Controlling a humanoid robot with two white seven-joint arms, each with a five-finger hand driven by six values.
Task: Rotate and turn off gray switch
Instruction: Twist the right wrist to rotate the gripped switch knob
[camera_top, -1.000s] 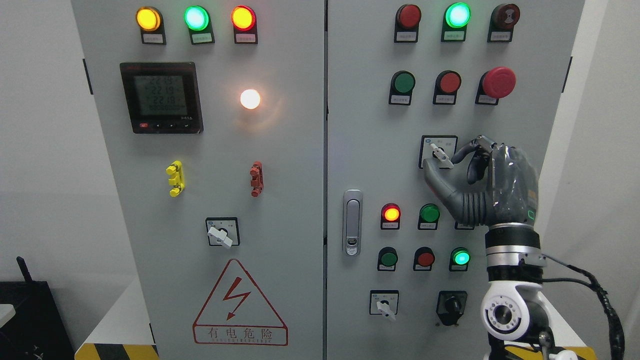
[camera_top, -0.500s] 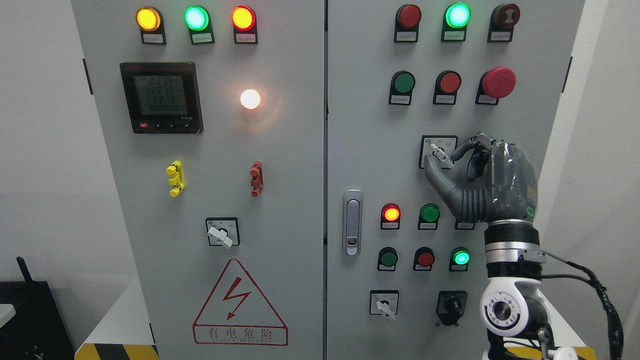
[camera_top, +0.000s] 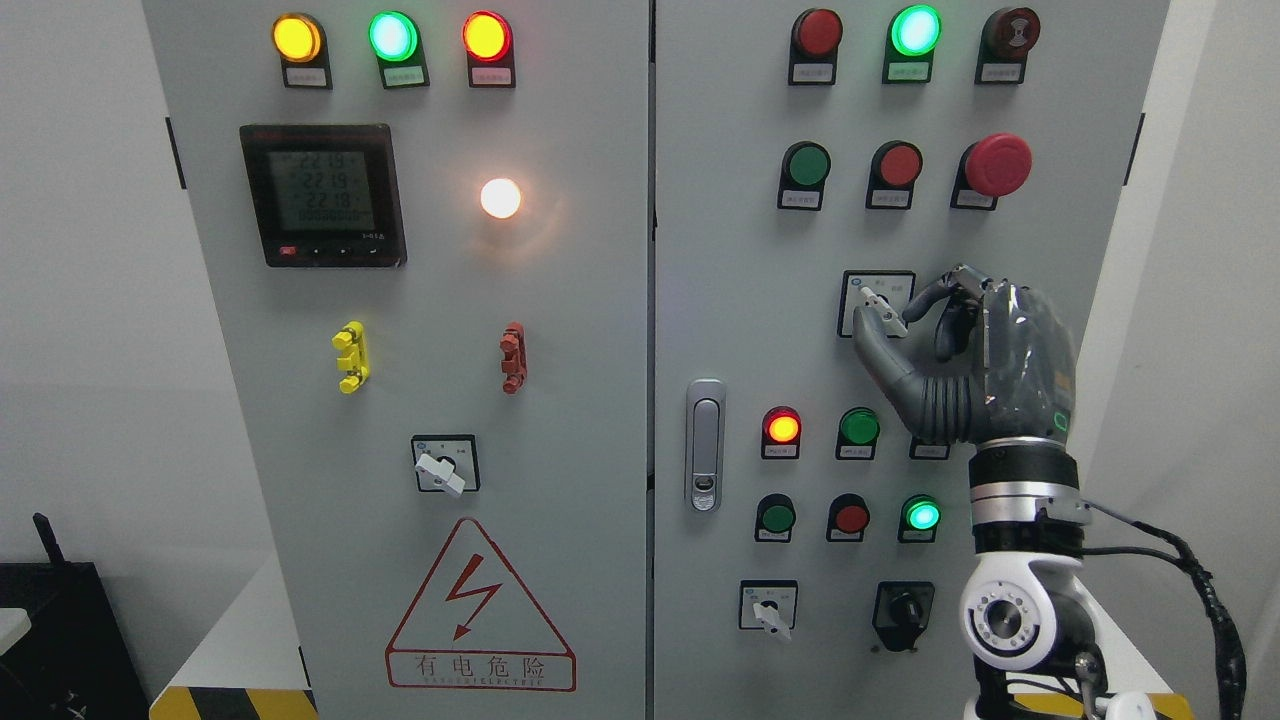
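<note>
The gray switch (camera_top: 884, 309) is a pale lever on a square black-framed plate (camera_top: 852, 290) on the right cabinet door. Its lever slants from upper left down to lower right. My right hand (camera_top: 888, 320) comes up from the lower right, with its dark thumb (camera_top: 872, 345) under the lever's left side. The index finger (camera_top: 925, 295) curls onto the lever's lower right end. Thumb and index finger pinch the lever, and the other fingers curl behind them. The palm hides the panel just right of the switch. The left arm does not show.
A red mushroom button (camera_top: 997, 163) sits above the hand, with indicator lamps (camera_top: 858, 427) and push buttons below the switch. A door handle (camera_top: 705, 445) is left of them. Other rotary switches sit at the bottom (camera_top: 768, 610) and on the left door (camera_top: 441, 468).
The right hand has barely moved, and its thumb is still against the lever. The lever's slant looks the same.
</note>
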